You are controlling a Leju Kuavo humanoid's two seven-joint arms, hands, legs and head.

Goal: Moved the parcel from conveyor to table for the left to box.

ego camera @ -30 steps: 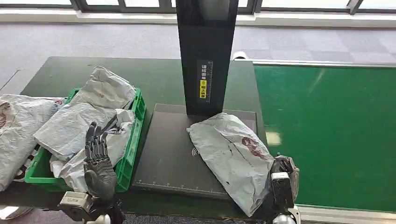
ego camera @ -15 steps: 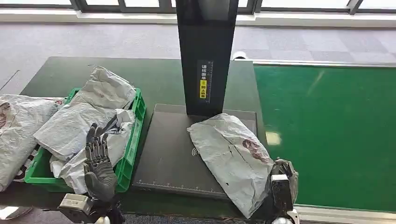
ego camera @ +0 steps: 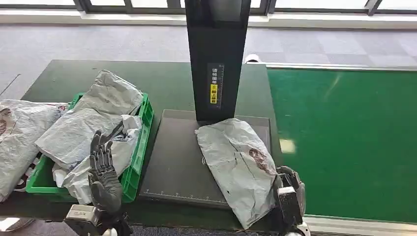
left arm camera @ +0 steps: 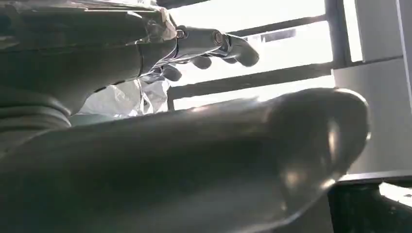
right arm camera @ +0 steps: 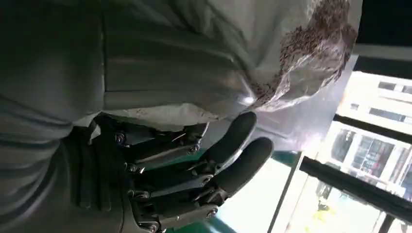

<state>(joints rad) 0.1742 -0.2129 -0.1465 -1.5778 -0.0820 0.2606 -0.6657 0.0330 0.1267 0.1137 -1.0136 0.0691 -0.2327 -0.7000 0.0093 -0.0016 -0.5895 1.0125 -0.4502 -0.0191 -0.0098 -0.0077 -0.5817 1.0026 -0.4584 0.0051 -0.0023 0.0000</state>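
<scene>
- The parcel (ego camera: 238,164), a grey bag with a reddish mark, lies on the dark scale plate (ego camera: 174,162) at the foot of the black post (ego camera: 216,59), its near end past the plate's front edge
- The right hand (ego camera: 287,194) grips the parcel's near right corner; the right wrist view shows fingers (right arm camera: 233,138) curled beneath the bag
- The left hand (ego camera: 103,169) is raised with fingers spread, holding nothing, before the green crate (ego camera: 142,142) of grey bags left of the plate
- The green conveyor (ego camera: 344,142) runs right of the plate; the dark surface (ego camera: 167,83) carries plate and crate

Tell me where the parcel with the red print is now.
In the head view, the parcel lies on the dark scale platform, right of the green crate, its near end at the right hand.
</scene>
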